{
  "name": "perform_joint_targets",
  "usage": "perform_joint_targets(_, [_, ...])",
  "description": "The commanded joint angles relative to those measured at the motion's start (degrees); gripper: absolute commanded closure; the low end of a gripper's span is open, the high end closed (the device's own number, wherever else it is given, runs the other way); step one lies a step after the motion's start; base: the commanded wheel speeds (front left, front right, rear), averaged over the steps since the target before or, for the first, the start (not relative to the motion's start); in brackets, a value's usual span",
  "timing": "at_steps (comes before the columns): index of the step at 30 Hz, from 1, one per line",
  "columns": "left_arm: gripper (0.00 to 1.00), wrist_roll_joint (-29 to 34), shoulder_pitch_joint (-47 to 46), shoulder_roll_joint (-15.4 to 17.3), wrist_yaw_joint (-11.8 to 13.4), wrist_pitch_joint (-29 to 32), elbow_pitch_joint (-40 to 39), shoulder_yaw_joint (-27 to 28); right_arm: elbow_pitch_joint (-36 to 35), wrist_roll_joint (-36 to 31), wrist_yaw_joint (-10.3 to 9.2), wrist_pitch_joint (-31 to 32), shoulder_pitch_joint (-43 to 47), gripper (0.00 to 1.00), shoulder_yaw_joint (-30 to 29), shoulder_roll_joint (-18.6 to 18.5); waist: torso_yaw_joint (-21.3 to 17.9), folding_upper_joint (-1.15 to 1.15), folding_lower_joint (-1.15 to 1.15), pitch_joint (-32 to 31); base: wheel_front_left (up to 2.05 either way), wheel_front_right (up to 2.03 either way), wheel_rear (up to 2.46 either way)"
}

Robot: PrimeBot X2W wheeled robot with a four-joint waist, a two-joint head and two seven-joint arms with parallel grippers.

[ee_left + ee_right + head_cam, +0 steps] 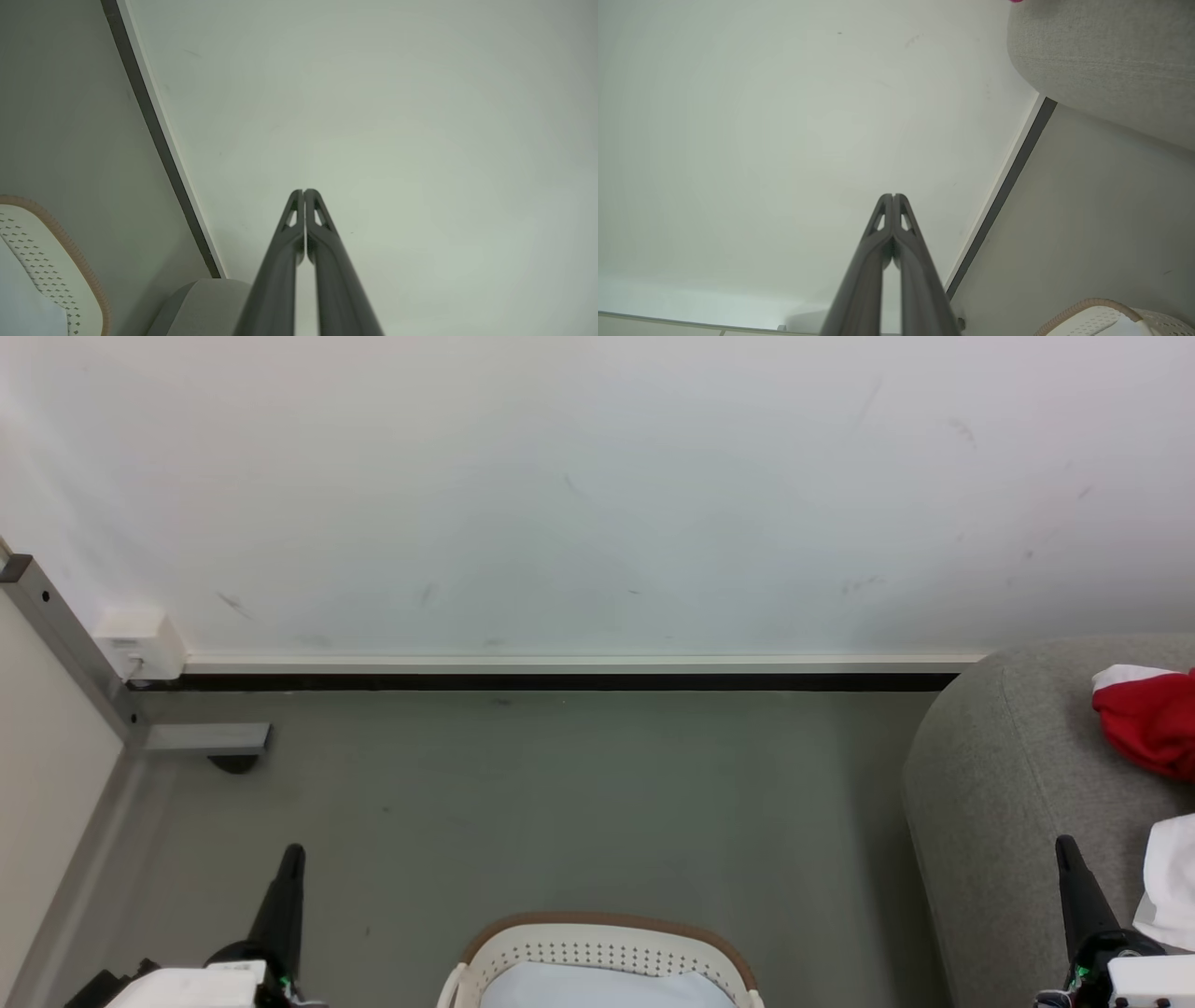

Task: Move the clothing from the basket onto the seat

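Head view: I log red garment (1153, 723) and white cloth (1172, 887) on seat (1008, 784); pale cloth (607, 989) lies in basket (607, 947). I judge the task partly done. Left gripper (292, 855), right gripper (1066, 847) closed tight, empty.

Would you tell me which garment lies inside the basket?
The pale cloth in the basket; the red garment and other white piece lie on the seat.

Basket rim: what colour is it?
The basket rim is brown; head view shows it best.
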Motion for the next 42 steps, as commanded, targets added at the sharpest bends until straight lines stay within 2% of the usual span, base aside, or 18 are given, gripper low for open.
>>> perform_joint_targets(1, [1.00,-1.1,-0.8,0.1,-0.5,0.4,0.0,0.3,0.1,1.4,-0.10,0.5,-0.8,1.00,-0.4,-0.1,0.0,0.00,0.00,0.0,0.00,0.00,0.00])
perform_joint_targets(15, [1.00,-6.4,-1.4,0.1,-0.5,1.8,0.4,0.6,0.3,6.2,-0.11,1.9,-1.1,1.00,-1.5,0.1,0.4,0.00,0.00,0.1,0.00,0.00,0.00])
perform_joint_targets(42, [1.00,-6.2,-1.4,0.1,-0.5,1.8,0.4,0.5,0.4,5.5,-0.11,2.1,-1.2,1.00,-1.9,0.5,0.4,0.00,0.00,0.1,0.00,0.00,0.00])
